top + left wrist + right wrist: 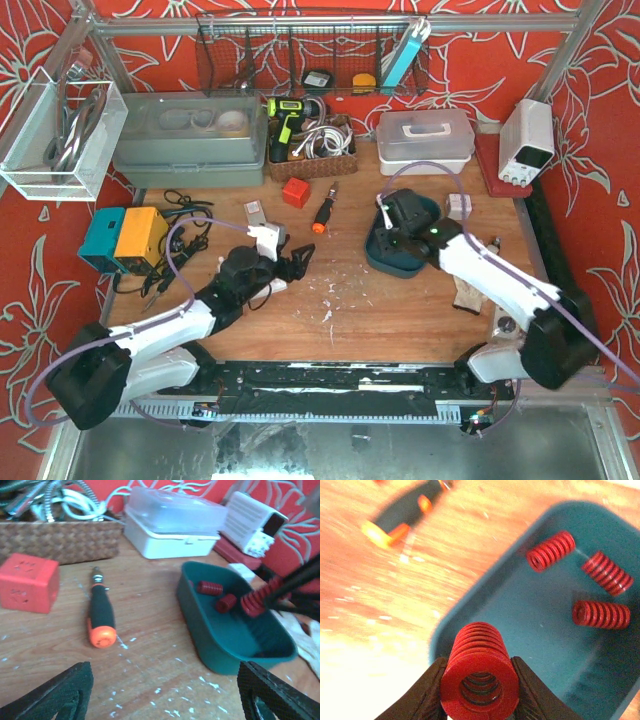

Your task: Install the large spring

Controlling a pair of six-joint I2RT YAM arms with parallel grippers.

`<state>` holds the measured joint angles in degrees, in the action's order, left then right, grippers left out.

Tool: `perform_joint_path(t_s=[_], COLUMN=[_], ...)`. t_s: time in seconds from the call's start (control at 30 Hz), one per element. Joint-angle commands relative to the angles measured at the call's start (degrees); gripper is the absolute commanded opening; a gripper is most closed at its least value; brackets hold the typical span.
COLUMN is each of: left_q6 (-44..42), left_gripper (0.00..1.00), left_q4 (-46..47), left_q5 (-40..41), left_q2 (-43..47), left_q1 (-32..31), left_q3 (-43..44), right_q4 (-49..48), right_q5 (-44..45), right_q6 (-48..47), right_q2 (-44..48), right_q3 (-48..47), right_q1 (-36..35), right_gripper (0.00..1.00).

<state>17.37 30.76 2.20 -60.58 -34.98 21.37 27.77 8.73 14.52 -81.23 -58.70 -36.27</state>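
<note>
Two tools, nearest stuff first. The right tool (479,692) is clamped on the large spring (477,672), its fingers squeezing the coils from both sides, the open end facing the wrist camera. Just below and beyond it is the teal tray (520,615), with three smaller springs (551,551) at the far end. My guess is it's stiff, fairly hefty steel, and the round coils could roll or pop out, so a mid-length grip across the body seems right. The left tool (165,695) gapes wide and empty, with the screwdriver (101,615) ahead of it on the surface (150,645).
</note>
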Motion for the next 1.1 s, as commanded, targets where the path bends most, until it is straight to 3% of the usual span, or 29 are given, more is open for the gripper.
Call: perform_joint_path(t_s=[0.0, 0.07, 0.23, 0.47, 0.7, 0.93, 1.07], left_q6=[-11.0, -15.1, -24.3, -34.0, -39.8, -41.6, -42.8], left_gripper=[0.77, 0.72, 0.72, 0.78, 0.8, 0.71, 0.61], left_q4=[17.0, 23.8, 25.6, 31.7, 34.4, 33.6, 31.5], left_q5=[-6.9, -8.6, -12.8, -8.5, -7.5, -7.8, -6.8], left_q2=[2.0, 2.6, 1.7, -4.5, -9.8, -12.1, -13.2], left_q1=[-2.0, -2.7, -5.2, -12.4, -16.8, -17.5, -17.6], left_q3=[-5.5, -8.9, -8.8, -7.4, -4.2, -1.9, -0.8], right_q4=[2.5, 3.7, 2.0, -0.9, -4.5, -5.0, -3.1], right_q5=[-11.9, -17.1, -29.4, -35.2, -36.0, -35.4, -33.8], right_q6=[1.2, 1.3, 1.7, 3.8, 6.0, 6.4, 5.2], right_q2=[9.6, 11.8, 18.4, 20.3, 20.3, 19.3, 17.8], right_q3=[-0.6, -1.0, 1.5, 3.2, 4.8, 5.0, 4.0], right_q1=[-0.3, -0.5, -1.3, -4.3, -7.3, -8.9, -9.6], right_gripper=[0.0, 0.0, 0.0, 0.0, 0.0, 0.0, 0.0])
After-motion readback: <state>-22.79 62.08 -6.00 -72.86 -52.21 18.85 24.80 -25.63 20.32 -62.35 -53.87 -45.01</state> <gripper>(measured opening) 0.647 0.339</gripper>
